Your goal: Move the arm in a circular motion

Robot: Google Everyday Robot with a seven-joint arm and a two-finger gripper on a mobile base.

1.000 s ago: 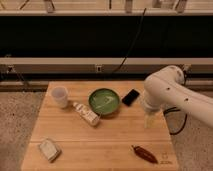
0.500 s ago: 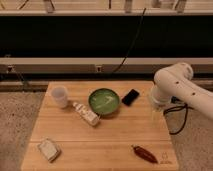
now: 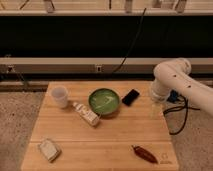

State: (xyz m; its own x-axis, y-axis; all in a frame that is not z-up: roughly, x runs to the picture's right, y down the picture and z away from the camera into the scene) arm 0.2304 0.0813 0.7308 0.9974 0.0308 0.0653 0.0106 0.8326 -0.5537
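The arm (image 3: 182,85) is a glossy white robot arm of thick rounded segments with small dark screw holes. It comes in from the right edge and bends down over the right side of the wooden table (image 3: 100,145). Its pale, translucent yellowish gripper (image 3: 155,110) hangs well above the table's right edge, to the right of the black phone (image 3: 130,97). Nothing shows in the gripper.
On the table stand a white cup (image 3: 60,96), a green bowl (image 3: 104,101), a lying bottle (image 3: 86,114), a small wrapped packet (image 3: 49,149) and a dark red chili-like item (image 3: 144,154). Black cables (image 3: 178,117) hang right of the table. A dark shelf unit is behind.
The arm has swung to the right and away from the table's middle. Its elbow has risen and the gripper has moved from over the table toward its right edge.
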